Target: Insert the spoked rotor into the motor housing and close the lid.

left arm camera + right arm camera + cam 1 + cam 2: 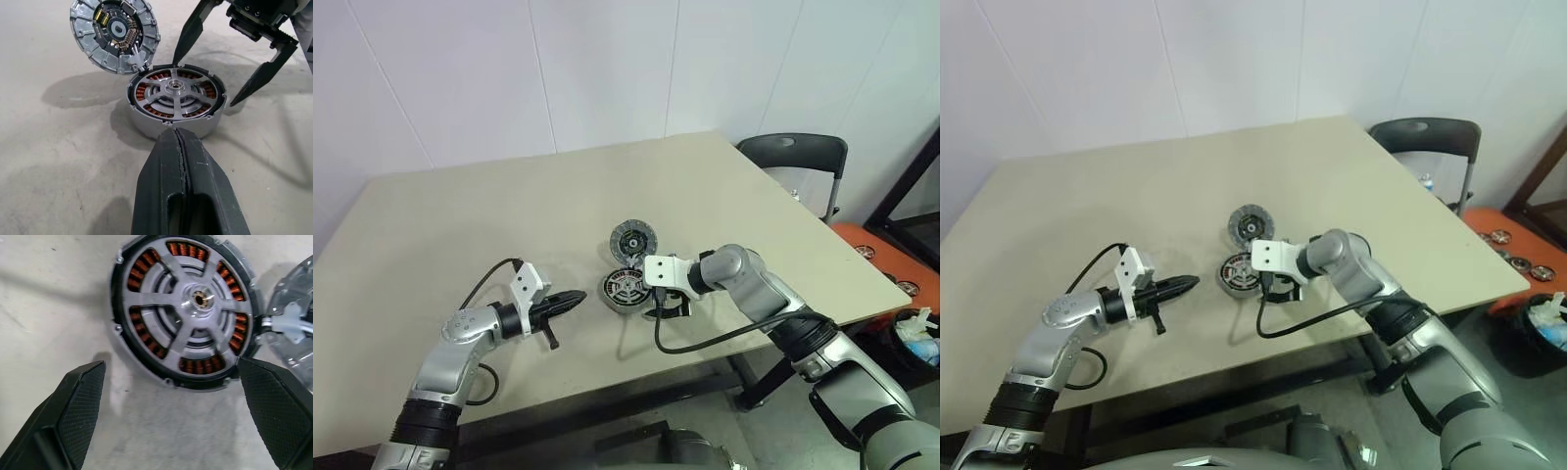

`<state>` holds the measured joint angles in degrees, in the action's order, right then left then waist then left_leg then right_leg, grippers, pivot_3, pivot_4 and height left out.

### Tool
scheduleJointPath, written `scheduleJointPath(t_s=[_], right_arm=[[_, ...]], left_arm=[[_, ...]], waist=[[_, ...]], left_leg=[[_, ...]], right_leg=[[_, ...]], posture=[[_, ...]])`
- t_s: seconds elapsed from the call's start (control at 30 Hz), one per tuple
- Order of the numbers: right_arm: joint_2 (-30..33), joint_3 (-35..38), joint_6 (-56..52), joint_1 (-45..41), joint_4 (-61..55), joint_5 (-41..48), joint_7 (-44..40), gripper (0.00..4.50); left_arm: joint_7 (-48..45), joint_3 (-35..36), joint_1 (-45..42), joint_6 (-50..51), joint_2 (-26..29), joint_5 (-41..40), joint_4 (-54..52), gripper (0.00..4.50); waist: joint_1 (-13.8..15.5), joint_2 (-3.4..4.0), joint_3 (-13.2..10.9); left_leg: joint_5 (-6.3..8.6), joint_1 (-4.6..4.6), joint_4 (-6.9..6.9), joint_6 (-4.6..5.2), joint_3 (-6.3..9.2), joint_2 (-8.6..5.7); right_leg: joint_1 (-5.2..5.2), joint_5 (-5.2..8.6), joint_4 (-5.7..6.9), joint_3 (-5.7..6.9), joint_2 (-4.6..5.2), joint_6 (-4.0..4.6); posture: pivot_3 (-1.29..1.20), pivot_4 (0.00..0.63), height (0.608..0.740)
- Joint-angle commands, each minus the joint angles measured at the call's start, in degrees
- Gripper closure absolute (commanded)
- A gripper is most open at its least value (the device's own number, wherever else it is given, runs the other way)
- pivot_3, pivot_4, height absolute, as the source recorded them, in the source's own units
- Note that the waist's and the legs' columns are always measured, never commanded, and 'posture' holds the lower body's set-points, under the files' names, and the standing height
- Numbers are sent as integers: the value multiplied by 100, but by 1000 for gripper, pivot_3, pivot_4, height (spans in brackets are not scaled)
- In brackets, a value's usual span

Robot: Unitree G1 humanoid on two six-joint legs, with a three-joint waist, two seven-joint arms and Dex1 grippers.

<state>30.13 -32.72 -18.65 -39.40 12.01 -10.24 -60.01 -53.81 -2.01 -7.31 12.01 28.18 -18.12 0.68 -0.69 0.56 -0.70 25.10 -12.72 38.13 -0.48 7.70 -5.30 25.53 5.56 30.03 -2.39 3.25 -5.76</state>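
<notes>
Spoked rotor (195, 308), matte silver, seated in the round motor housing (146, 125) mid-desk (460, 225); copper windings show between spokes. Finned lid (113, 34) touches the housing, cut off at frame top. Right gripper (171, 396) wide, empty; left gripper (178, 142) pressed together.

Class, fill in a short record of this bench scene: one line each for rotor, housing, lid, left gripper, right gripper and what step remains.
rotor: seated inside the housing, spokes over the copper windings
housing: upright on the table, top uncovered
lid: off, resting against the housing's rim, inner side showing
left gripper: shut, empty, pointing at the housing
right gripper: open, empty, fingers apart beside the housing
remaining: closing the lid
</notes>
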Motion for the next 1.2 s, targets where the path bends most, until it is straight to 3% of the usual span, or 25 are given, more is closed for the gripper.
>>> scheduleJointPath(t_s=[0.03, 0.17, 0.27, 0.3, 0.33, 0.37, 0.47, 0.63, 0.73, 0.93, 1.2], right_arm=[[-71, 155, 120, -101, 9, -43, 9, 31], [-83, 82, 168, -24, 19, -95, -42, 31], [-88, 54, 181, 44, 115, -119, -70, 634], [-75, 39, 202, 78, 182, -132, -78, 634], [-68, 33, 217, 107, 237, -141, -76, 1107], [-68, 37, 233, 124, 277, -148, -76, 1208], [-83, 60, 289, 132, 376, -208, -13, 2122], [-114, 128, 347, 86, 462, -252, -25, 2122], [-116, 145, 361, 104, 411, -224, -141, 2722], [-217, 234, 406, 73, 442, -304, -69, 4417], [-238, 305, 463, 32, 574, -374, 60, 4438]], left_arm=[[16, 39, -62, -64, 35, -11, -118, 4500], [32, 37, -68, -74, 24, -5, -114, 4500], [50, 35, -77, -77, 21, 4, -106, 4500], [56, 35, -83, -78, 21, 9, -99, 4500], [63, 35, -90, -80, 19, 14, -91, 4500], [68, 33, -98, -81, 17, 19, -83, 4500], [79, 36, -115, -90, 14, 26, -65, 4500], [89, 38, -119, -116, 17, 43, -34, 4500], [100, 41, -125, -131, 16, 54, -14, 4500], [109, 47, -135, -152, 24, 76, 11, 4500], [83, 32, -194, -183, 49, 124, 87, 4500]], waist=[[-3, 0, -1], [-2, 1, -2], [-2, 1, -2], [-3, 1, -2], [-3, 1, -2], [-4, 0, -2], [-4, 0, -2], [-8, 0, -2], [-7, 0, -2], [1, 1, -2], [-1, 1, -3]], left_leg=[[0, -1, 0, 0, 0, 0], [0, -4, 0, 0, 0, 0], [0, -4, 0, -1, 1, 0], [0, -4, 0, -1, 1, 0], [0, -4, 0, -1, 0, 0], [0, -3, 0, -1, 0, 0], [0, -1, 0, -1, 0, 0], [0, 7, 0, -1, -2, 1], [0, 14, 0, -1, -2, 1], [1, 14, 0, -2, -1, 2], [1, 13, -1, -3, 2, 2]], right_leg=[[0, 0, 0, 0, 0, 0], [4, 0, 0, 0, 0, 0], [4, 0, 0, 0, 0, 0], [4, 0, 0, 0, 0, 0], [4, 0, 0, 0, 0, 0], [3, 0, 0, 0, 0, 0], [2, 0, 0, 0, 0, 0], [-1, 1, 0, 0, -1, 1], [-7, 2, 0, 0, 0, 1], [-6, 6, 1, 0, -1, 3], [-7, 7, 0, 3, -1, 4]], posture=[[0, 0, 740], [0, 0, 740], [0, 0, 740], [0, 0, 740], [0, 0, 740], [0, 0, 740], [0, 0, 740], [0, 0, 740], [0, 0, 740], [0, 0, 740], [0, 0, 740]])
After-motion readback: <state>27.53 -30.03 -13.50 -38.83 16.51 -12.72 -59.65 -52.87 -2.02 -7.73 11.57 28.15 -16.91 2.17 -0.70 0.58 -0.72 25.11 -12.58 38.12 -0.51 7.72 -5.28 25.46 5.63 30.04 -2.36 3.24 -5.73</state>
